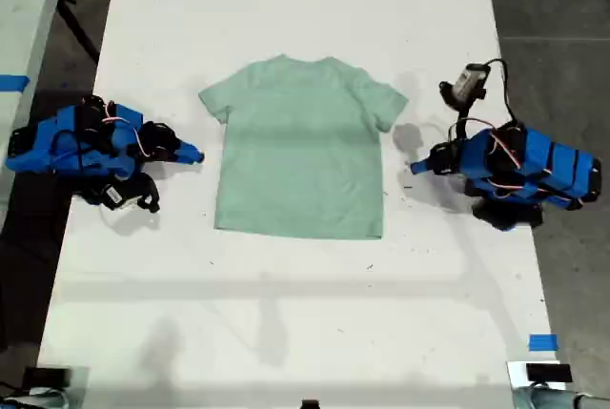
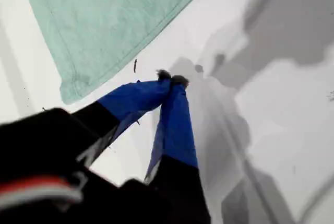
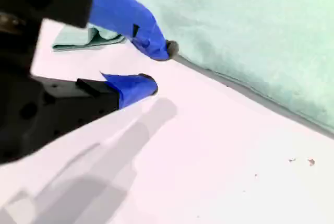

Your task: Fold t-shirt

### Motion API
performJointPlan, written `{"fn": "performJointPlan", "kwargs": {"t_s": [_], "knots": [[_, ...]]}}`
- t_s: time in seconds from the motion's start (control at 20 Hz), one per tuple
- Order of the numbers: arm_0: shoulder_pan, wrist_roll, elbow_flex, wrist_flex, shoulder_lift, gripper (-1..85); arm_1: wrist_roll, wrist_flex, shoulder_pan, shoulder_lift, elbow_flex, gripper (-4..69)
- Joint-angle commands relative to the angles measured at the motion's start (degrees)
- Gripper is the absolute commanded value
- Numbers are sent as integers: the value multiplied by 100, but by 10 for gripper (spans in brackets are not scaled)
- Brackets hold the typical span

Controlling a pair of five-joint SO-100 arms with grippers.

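The t-shirt [image 1: 303, 150] lies flat mid-frame on the table [image 1: 286, 314], ready for folding; my first gripper [image 2: 172, 79] is closed and empty, my second gripper [image 3: 159, 67] slightly parted, empty

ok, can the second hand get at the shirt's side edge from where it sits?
Probably yes. My second hand sits open right beside the t-shirt, one fingertip near its side edge, with only bare table between them.

The t-shirt [image 1: 301, 147] lies flat on the table [image 1: 286, 314], collar toward the exterior view's top; one arm [image 1: 81, 142] sits beside it at that view's left, another arm [image 1: 515, 166] at its right
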Motion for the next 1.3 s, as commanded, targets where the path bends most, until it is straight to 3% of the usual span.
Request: {"fn": "performJointPlan", "kwargs": {"t_s": [0.0, 0.3, 0.45, 0.55, 0.65, 0.7, 0.75, 0.85, 0.9, 1.0, 1.05, 1.25], "knots": [[1081, 237, -35, -35, 18, 146, 1028, -308, -343, -26, 53, 15], [958, 387, -53, -62, 18, 127, 817, -387, -615, -9, -9, 15], [993, 387, -44, -26, 18, 125, 2188, 105, -729, -9, -185, 18], [905, 387, -44, -35, 18, 125, 2514, 149, -800, -9, -237, 19], [642, 132, -53, -202, 18, 123, 4333, -62, -949, -9, -62, 21], [475, -18, -62, -229, 18, 53, 5177, -62, -932, -9, -97, 27], [519, -105, -88, -369, 18, 0, 5546, -97, -896, -9, -202, 33], [940, -2136, -255, -378, 18, 0, 6504, -220, -923, 0, -325, -3], [1213, -2716, -264, -387, 18, 2, 6732, -246, -1090, 0, -448, 22], [1749, -2751, -378, -229, 26, 53, 5950, -431, -773, 0, -642, -13], [1564, -2531, -360, -369, 26, 0, 5511, -536, -729, 0, -826, -12], [1178, -2443, -729, -308, -9, 0, 5036, -844, -598, -26, -1345, -11]]}}
